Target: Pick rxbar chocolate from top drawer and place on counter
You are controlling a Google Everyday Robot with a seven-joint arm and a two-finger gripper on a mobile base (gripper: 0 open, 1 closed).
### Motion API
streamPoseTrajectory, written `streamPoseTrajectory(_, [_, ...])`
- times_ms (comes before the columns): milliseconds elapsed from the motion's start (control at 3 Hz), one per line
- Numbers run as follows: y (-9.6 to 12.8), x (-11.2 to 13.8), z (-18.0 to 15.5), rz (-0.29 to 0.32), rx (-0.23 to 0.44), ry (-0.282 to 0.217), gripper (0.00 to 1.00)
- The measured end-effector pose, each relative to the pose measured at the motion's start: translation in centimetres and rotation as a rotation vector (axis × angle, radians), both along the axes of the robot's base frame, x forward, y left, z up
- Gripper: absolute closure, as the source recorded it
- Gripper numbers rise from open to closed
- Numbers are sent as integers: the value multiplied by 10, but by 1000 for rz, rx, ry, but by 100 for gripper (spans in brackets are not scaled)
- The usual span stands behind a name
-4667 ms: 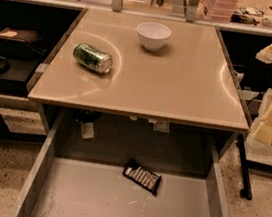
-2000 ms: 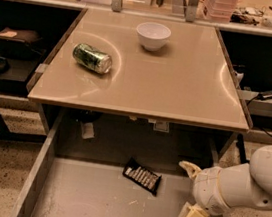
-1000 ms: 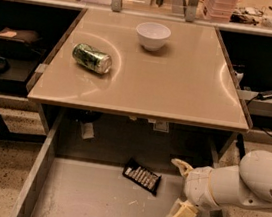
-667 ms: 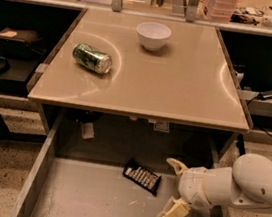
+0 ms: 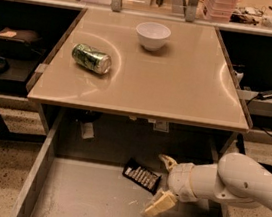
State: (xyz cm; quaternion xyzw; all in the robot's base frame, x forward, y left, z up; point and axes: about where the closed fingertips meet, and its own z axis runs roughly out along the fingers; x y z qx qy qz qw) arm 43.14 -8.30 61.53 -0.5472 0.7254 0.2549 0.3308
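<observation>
Claw: the claw [image 5: 157, 185] is inside the open top drawer [image 5: 82, 201], at about 4 o'clock of the view. Its two pale fingers are spread apart, one above and one below, with nothing clamped between them.
Arm: the white forearm comes in from 3 o'clock, over the drawer's right wall.
Task item: the RXBAR chocolate bar [image 5: 141, 175] lies flat on the drawer floor, just at 9 o'clock of the claw. It is a black wrapper with white lettering, turned at a slant. Its right end sits in line with the gap between the fingers. Contact cannot be told.
Step in hand: judged to be the final approach to grasp the bar.
Doing it well: the claw likely needs to go down to the floor and line its fingers across the bar's narrow width. A flat wrapper may slide or slip out, so a slow, centred close seems wise. The lift should then clear the worktop's front edge.
Destination: the worktop [image 5: 179, 86], at 12 o'clock of the drawer, has bare room at front and right.
Count, drawer: one bar, one claw.
Count, worktop: one green soda can [image 5: 91, 58] on its side at 10 o'clock, and one white bowl [image 5: 153, 34] at 12 o'clock.
</observation>
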Motion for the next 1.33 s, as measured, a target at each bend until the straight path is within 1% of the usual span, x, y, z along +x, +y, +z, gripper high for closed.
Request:
streamPoseTrajectory(333, [16,10,-17,-33,8,-6,0])
streamPoseTrajectory(667, [21,17,-24,-79,-6,-48,0])
streamPoseTrajectory(1000, [20,21,-24,-92,-10,-59,20])
streamPoseTrajectory(1333, [20,21,-24,-92,-10,-59,42])
